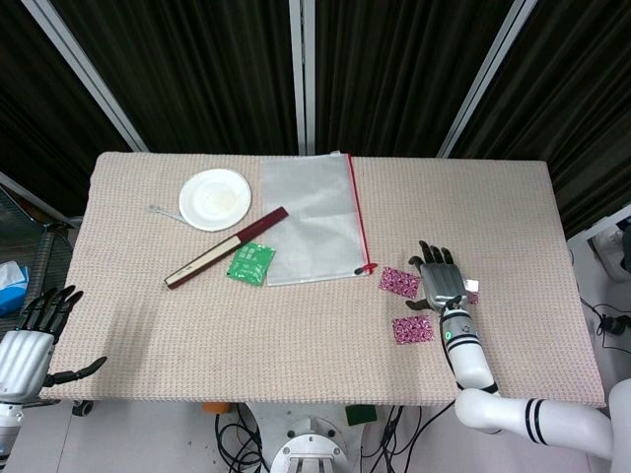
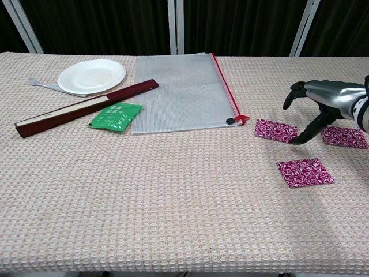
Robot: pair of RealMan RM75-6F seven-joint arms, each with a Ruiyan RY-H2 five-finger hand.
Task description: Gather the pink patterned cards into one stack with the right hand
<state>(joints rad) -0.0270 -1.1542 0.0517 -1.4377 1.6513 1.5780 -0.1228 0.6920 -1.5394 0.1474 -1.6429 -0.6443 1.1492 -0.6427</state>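
Three pink patterned cards lie apart on the woven mat at the right. One card [image 1: 399, 282] [image 2: 275, 130] is furthest left, a second card [image 1: 413, 329] [image 2: 304, 172] is nearest the front edge, and a third card [image 2: 345, 137] lies mostly under my right hand in the head view. My right hand [image 1: 441, 279] [image 2: 320, 105] hovers over them, palm down, fingers spread and curved, holding nothing. One fingertip [image 2: 295, 141] comes down near the edge of the first card. My left hand [image 1: 35, 330] hangs off the table's left edge, fingers apart and empty.
A clear zip pouch with a red edge [image 1: 311, 219] [image 2: 183, 91] lies mid-table. To its left are a green packet [image 1: 249, 262] [image 2: 116, 116], a dark closed fan [image 1: 226, 247] [image 2: 85, 107], a white plate [image 1: 215, 199] [image 2: 91, 75] and a small spoon [image 1: 166, 212].
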